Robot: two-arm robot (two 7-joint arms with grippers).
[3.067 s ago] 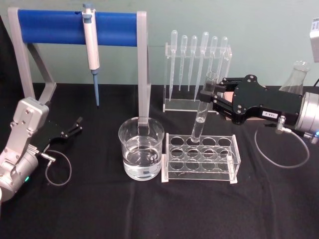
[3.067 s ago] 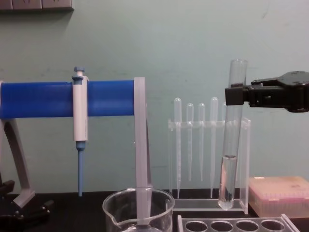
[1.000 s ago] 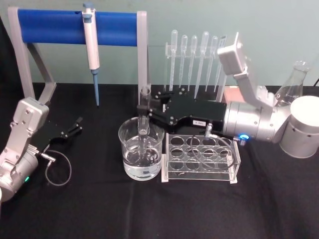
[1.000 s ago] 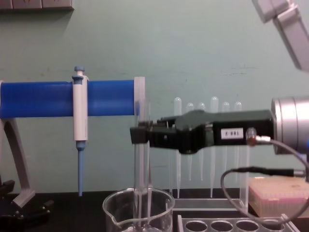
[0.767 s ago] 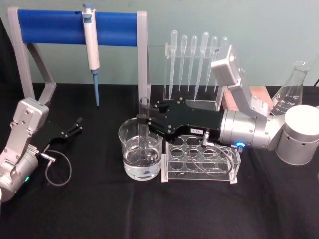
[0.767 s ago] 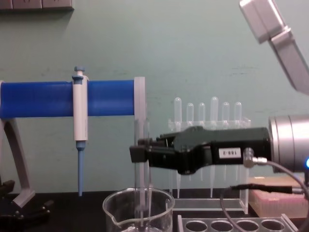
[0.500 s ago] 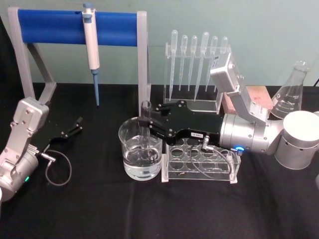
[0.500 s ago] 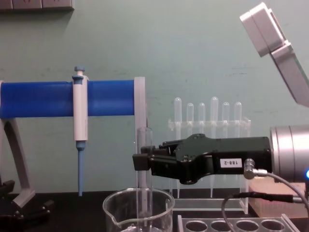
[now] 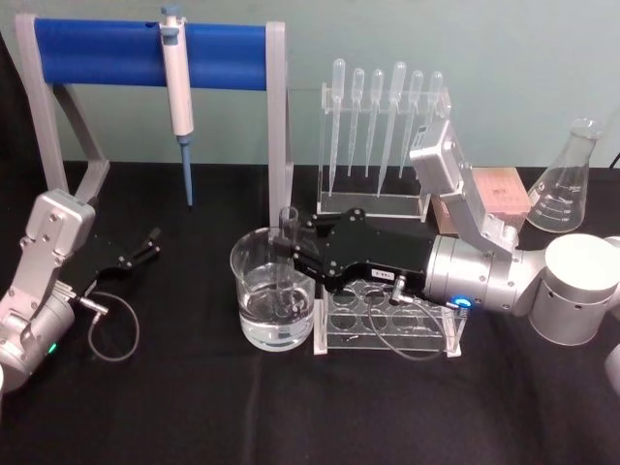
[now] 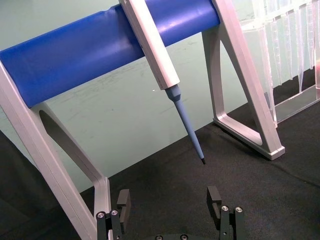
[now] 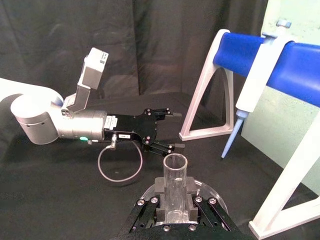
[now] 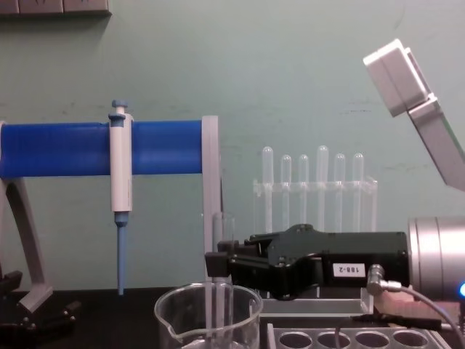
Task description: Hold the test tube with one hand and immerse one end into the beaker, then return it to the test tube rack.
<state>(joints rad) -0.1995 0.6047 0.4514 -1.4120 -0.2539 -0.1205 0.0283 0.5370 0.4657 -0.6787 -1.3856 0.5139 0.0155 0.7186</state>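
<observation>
Immersion is the step in hand: the right claw (image 9: 291,254) is shut on the test tube (image 9: 288,225) a little below its rim, holding it upright with the lower end down inside the beaker (image 9: 242,291), apparently under the water (image 9: 262,310) (the glass makes the tip hard to trace). Next, as I judge it, comes a straight lift until the rounded end clears the beaker's rim, then a short carry toward 3 o'clock to the test tube rack (image 9: 426,334), which stands just beside the beaker, and a lowering into a free hole. Room is tight at 12 o'clock, where the grey post (image 9: 278,126) of the blue stand (image 9: 145,53) rises close behind the beaker; the way straight up looks open. The left claw (image 10: 169,200) lies parked at 9 o'clock on the desk (image 9: 291,407), jaws well apart and empty.
</observation>
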